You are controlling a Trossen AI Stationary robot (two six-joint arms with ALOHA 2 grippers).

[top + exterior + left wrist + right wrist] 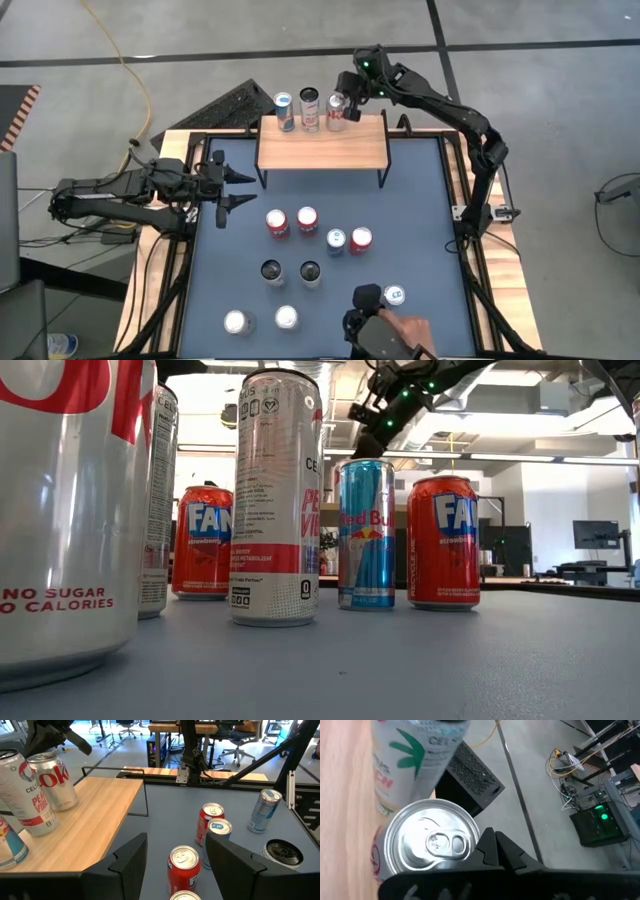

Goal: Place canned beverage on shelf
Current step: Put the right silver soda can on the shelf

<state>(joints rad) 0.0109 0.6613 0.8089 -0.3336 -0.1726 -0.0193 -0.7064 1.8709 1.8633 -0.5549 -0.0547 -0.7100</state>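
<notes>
Black right tool hangs closed and empty just behind the Coke can, which stands on the wooden shelf beside a Celsius can and a Red Bull can. Left tool, half open and empty, waits left of the shelf above the blue worktop.

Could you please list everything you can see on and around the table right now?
Shelf: one, light wood top, black legs, far edge of table.
Cans on shelf: three, silver, blue-and-silver and red-and-white, along its back edge.
Red cans: three, mid-table row.
Blue can: one, in that row.
Dark-topped cans: two, nearer the front.
Silver cans: two, front left.
Can by hand: one, front right.
Person's hand: one, front edge.
Left pincer: open, left of shelf.
Right pincer: shut, beside the rightmost shelf can.
</notes>
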